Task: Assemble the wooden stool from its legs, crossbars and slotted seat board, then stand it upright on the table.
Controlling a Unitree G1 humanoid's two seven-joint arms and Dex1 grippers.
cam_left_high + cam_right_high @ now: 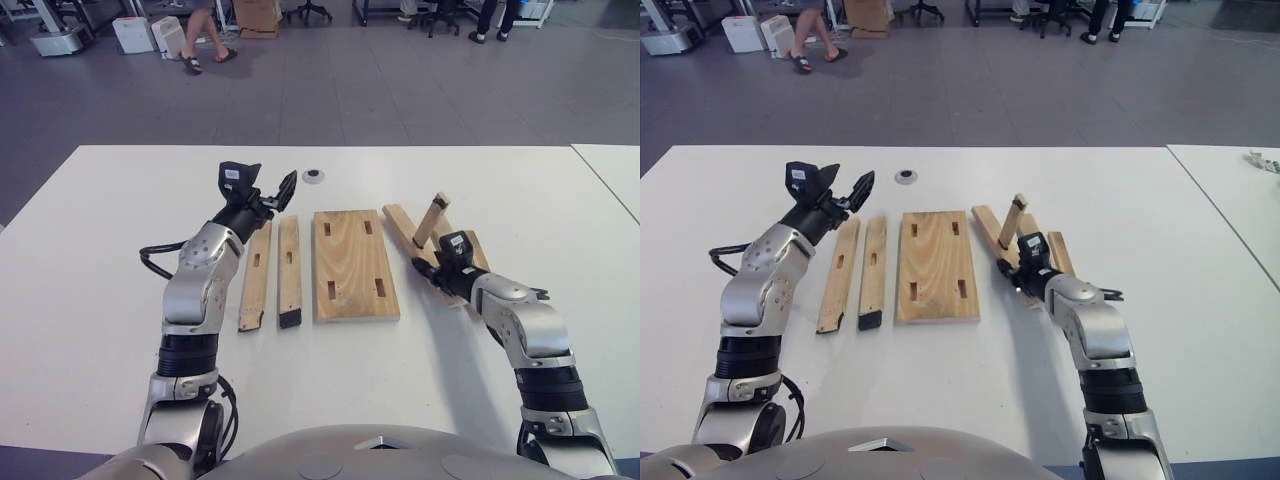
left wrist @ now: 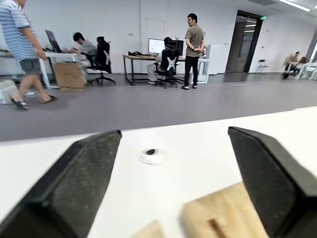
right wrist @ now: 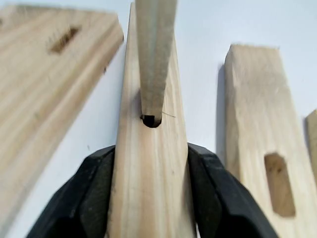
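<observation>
- The seat board [image 1: 355,263] lies flat in the middle of the white surface [image 1: 100,230], with its four slots facing up.
- Just left of it, two slotted legs lie side by side and parallel to the board — the outer leg [image 1: 255,272] and the inner leg [image 1: 290,268]. They are apart from each other and from the board.
- The left pincer [image 1: 268,190] hangs above the far ends of those two legs. Its fingers [image 2: 84,183] are spread wide with nothing between them.
- Beyond it, a small round disc [image 1: 314,176] sits on the surface.
- Right of the board, a third leg [image 1: 403,225] lies at a slant. The right pincer [image 3: 152,154] is clamped on its near end, with one black finger [image 3: 94,188] pressed against each side.
- A crossbar [image 1: 432,218] stands tilted out of a slot in that leg — the right wrist view shows its lower end seated in the hole.
- Just beside the gripped leg, on the side away from the board, another slotted piece [image 3: 260,134] lies flat and does not touch it.
</observation>
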